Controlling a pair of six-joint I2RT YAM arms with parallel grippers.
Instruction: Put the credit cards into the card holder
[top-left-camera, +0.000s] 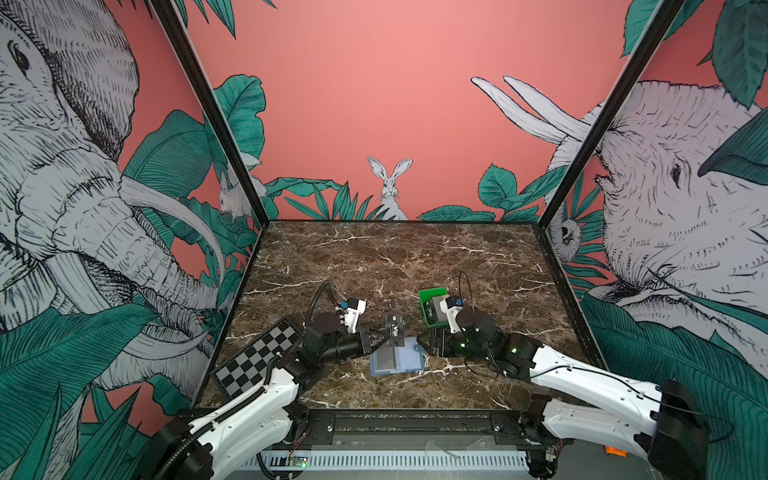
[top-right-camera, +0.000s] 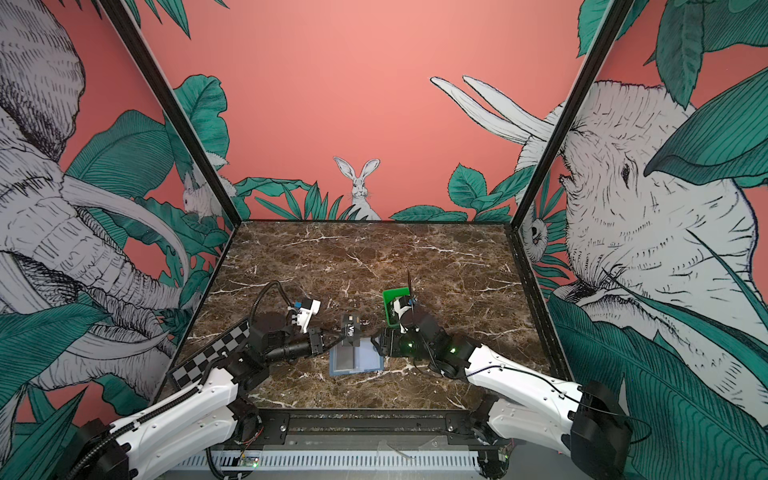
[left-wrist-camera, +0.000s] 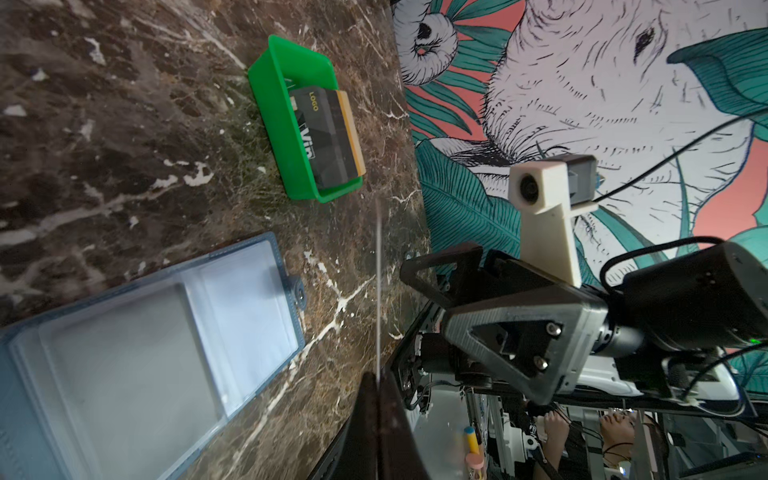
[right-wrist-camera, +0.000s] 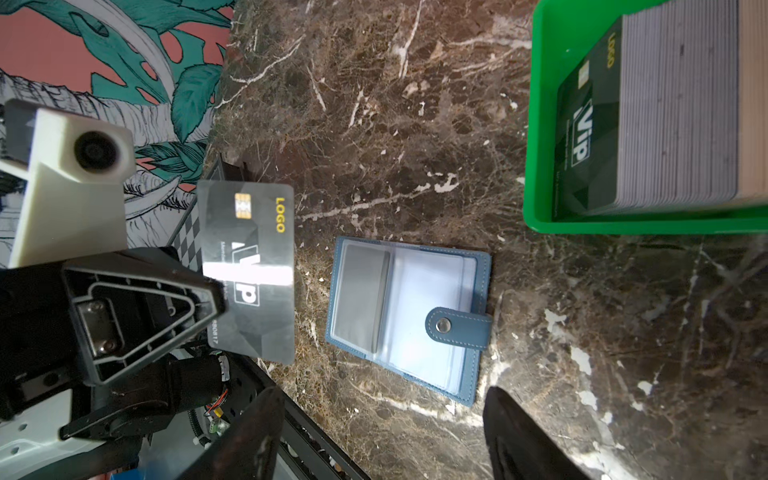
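Left gripper (right-wrist-camera: 218, 297) pinches a black VIP card (right-wrist-camera: 253, 232) just beside the open card holder (right-wrist-camera: 415, 291). Right gripper (right-wrist-camera: 382, 397) gapes wide, empty.

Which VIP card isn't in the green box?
The VIP card in the left gripper, held up near the card holder. The other cards sit in the green tray.

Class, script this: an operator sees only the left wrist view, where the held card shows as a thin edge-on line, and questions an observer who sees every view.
Operator: What card is in the left gripper?
Observer: A black VIP card with a gold chip; its face shows in the right wrist view.
Operator: Is the right gripper free?
Observer: Yes, its jaws stand open with nothing between them.
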